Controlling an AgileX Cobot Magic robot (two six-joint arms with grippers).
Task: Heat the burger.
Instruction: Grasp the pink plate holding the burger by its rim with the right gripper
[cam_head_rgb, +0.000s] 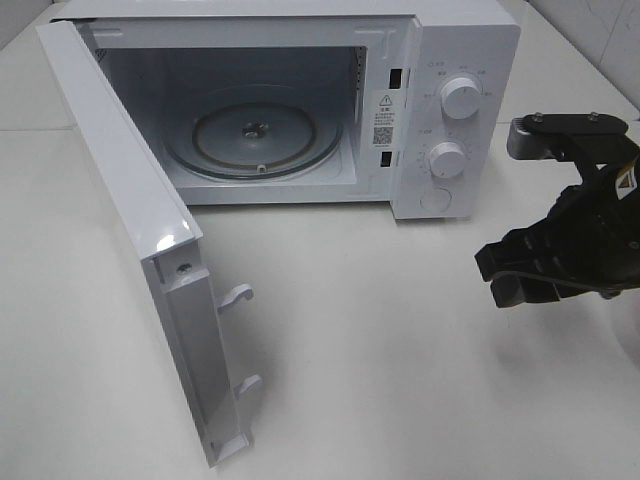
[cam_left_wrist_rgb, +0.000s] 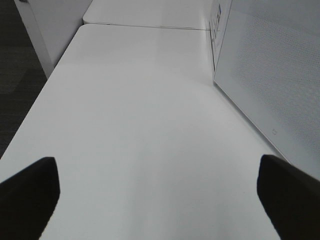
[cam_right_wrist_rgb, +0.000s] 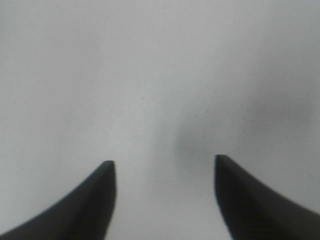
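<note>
Since burger shows in no view, its place cannot tell. Microwave (cam_head_rgb: 440, 120) at 12 o'clock on table (cam_head_rgb: 400, 380), door (cam_head_rgb: 120, 200) swung open toward 8 o'clock, glass turntable (cam_head_rgb: 255, 135) visible inside. Right gripper (cam_head_rgb: 497, 280) at 3 o'clock, jaws parted, grasping nothing. Left gripper (cam_left_wrist_rgb: 155, 170) spread wide, released, low over table.

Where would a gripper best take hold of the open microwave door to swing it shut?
Probably the free end of the microwave door, farthest from the hinge: pinch its thin top edge from above, clear of the latch hooks. The door stands swung wide open, upright, with that edge exposed.
</note>
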